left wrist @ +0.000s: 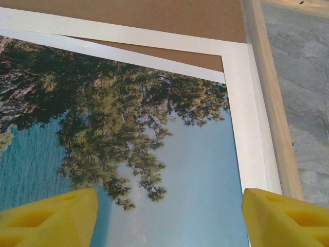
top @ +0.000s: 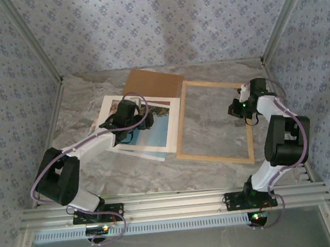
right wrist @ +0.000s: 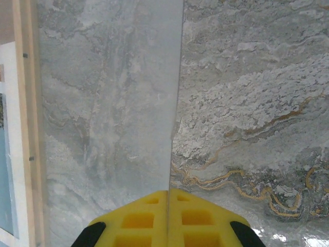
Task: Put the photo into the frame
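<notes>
The grey, veined marble table (top: 146,174) carries everything. The left arm (top: 70,166) rises from its base at the near edge, folds at the elbow and reaches inward and away, with its wrist bent down over the prints. The right arm (top: 282,136) stands taller and folds back on itself, its wrist dipping toward the right rail of the large, thin-edged rectangular frame of light natural wood (top: 215,158). That frame lies flat on the right half of the table, with marble showing inside it. To its left, and further back, a plain brown rectangular backing board (top: 153,83) lies flat. A matte white mat border (left wrist: 128,33) lies over the board, with brown showing through its opening. The mat's right strip runs just beside the frame's left rail (left wrist: 275,123). The rectangular photo of dark green trees, turquoise sea and blue sky with a white margin (left wrist: 154,154) lies under the mat, slightly skewed to it and outside the frame, on the left part of the table (top: 157,130). The left jaws are spread wide and hold nothing. Their yellow fingertips (left wrist: 51,216) hang above the glossy print. The right jaws are clenched, with their yellow fingertips (right wrist: 144,216) pressed together. A thin straight line runs up from their seam, and the marble to its left looks hazier. A thin clear sheet is pinched there.
</notes>
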{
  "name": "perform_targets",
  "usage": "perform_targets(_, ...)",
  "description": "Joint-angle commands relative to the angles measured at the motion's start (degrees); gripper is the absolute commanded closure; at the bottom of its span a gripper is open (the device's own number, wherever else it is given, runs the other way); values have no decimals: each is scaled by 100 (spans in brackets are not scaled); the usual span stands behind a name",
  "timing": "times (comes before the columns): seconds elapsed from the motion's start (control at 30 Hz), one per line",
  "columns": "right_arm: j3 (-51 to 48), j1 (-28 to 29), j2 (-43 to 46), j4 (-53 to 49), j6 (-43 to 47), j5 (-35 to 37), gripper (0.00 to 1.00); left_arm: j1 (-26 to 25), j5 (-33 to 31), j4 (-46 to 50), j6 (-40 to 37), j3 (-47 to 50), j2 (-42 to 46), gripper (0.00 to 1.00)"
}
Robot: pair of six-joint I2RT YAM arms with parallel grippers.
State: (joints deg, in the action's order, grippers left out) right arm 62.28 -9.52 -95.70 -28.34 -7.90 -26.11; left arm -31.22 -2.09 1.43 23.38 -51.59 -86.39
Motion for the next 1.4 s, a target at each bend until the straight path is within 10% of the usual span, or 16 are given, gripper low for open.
perform_targets(0.0,213,-52,-146,12,149,132,100,8,103,-28,-112,-167,-70,26)
perform_targets(1.37,551,-309,-459,-505,454,607,100,8,188,-35,-114,-167,-64,25)
